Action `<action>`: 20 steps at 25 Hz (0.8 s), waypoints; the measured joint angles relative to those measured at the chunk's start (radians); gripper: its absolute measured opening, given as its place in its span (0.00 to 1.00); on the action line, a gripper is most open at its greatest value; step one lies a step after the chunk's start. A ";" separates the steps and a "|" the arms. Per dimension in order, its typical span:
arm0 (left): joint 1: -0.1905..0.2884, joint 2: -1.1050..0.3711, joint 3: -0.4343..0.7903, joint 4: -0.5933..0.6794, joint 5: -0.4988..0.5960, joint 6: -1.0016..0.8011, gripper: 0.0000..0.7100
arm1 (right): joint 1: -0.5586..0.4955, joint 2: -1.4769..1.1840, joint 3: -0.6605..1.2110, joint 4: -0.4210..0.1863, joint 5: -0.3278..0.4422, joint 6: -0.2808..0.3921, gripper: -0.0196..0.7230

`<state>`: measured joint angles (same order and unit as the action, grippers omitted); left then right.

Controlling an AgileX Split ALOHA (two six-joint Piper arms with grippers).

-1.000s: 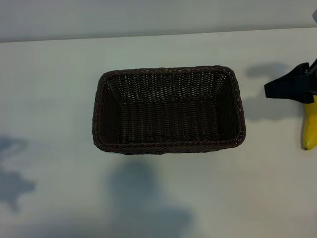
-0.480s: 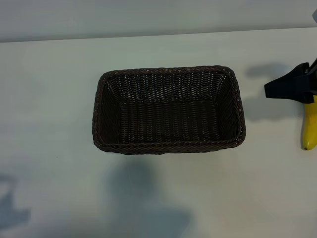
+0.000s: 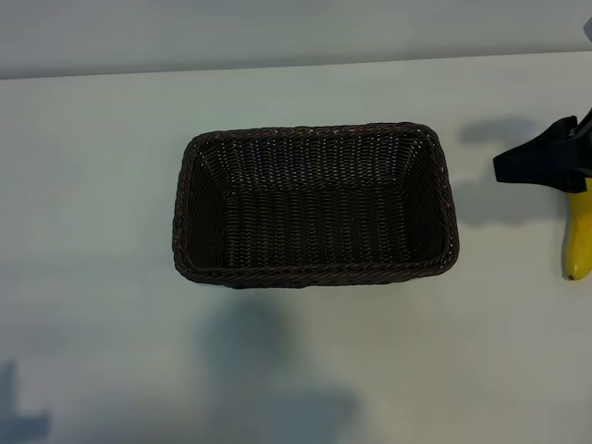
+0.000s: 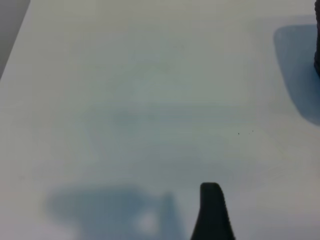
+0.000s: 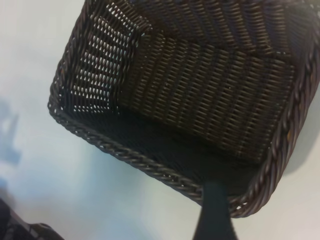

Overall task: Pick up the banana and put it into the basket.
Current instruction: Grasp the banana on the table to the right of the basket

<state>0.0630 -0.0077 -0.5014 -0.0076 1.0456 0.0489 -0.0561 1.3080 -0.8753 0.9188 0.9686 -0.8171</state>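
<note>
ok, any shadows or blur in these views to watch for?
Exterior view: soft dark shadows fall on the table below the basket and beside the right gripper. Left wrist view: hazy, with a blurred shadow patch. Right wrist view: basket weave sharp, near finger blurred.

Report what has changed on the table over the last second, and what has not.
Only the shadow at the exterior view's lower left moved: it shrank and slid toward the bottom left corner. Nothing was grasped or let go. The dark brown woven wicker basket, the bright yellow curved banana beside it on the white table, and the right pincer above the banana's upper end kept their places.
</note>
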 joint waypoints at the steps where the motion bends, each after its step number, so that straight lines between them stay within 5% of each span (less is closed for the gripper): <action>1: 0.000 0.000 0.000 0.000 0.000 0.000 0.76 | 0.000 0.000 -0.001 0.000 -0.003 0.004 0.73; 7: 0.000 0.000 0.001 0.000 0.000 0.000 0.76 | 0.000 0.044 -0.069 -0.049 -0.048 0.071 0.73; 20: 0.000 0.000 0.001 0.000 0.000 -0.001 0.76 | 0.000 0.238 -0.350 -0.512 -0.010 0.518 0.73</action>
<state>0.0630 -0.0077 -0.5003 -0.0076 1.0456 0.0479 -0.0561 1.5462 -1.2249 0.4070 0.9588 -0.2988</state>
